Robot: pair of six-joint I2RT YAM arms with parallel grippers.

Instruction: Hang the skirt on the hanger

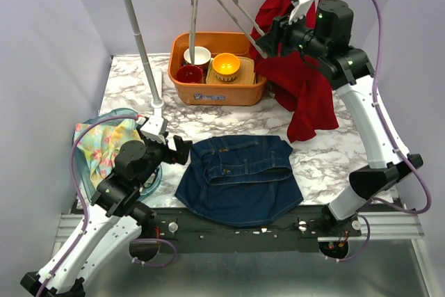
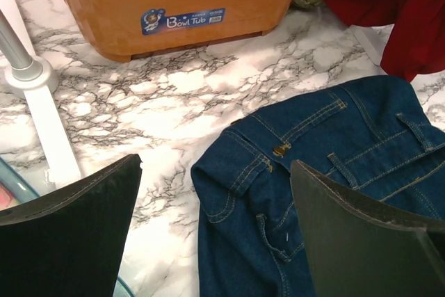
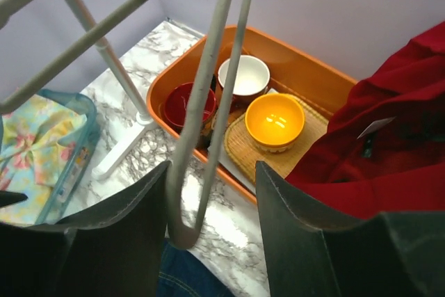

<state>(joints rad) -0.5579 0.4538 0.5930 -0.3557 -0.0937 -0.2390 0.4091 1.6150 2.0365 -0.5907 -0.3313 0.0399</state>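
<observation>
Skirt (image 2: 334, 137) below and beside spread left fingers (image 2: 69, 234)

The skirt (image 1: 240, 179) is dark blue denim with tan stitching, belt loops and a brass button. It lies spread flat on the marble surface at the lower centre of the top view, waistband toward the upper side and partly folded over. The hanger (image 1: 236, 10) is thin grey wire. It hangs steeply tilted from the white rail at upper centre, its rounded lower end (image 3: 199, 102) pointing down.

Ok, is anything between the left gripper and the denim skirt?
Nothing visible. The left gripper hangs open well above the table, beside the skirt's waistband corner, which lies uncovered; the orange tub and rack foot sit farther off.
</observation>
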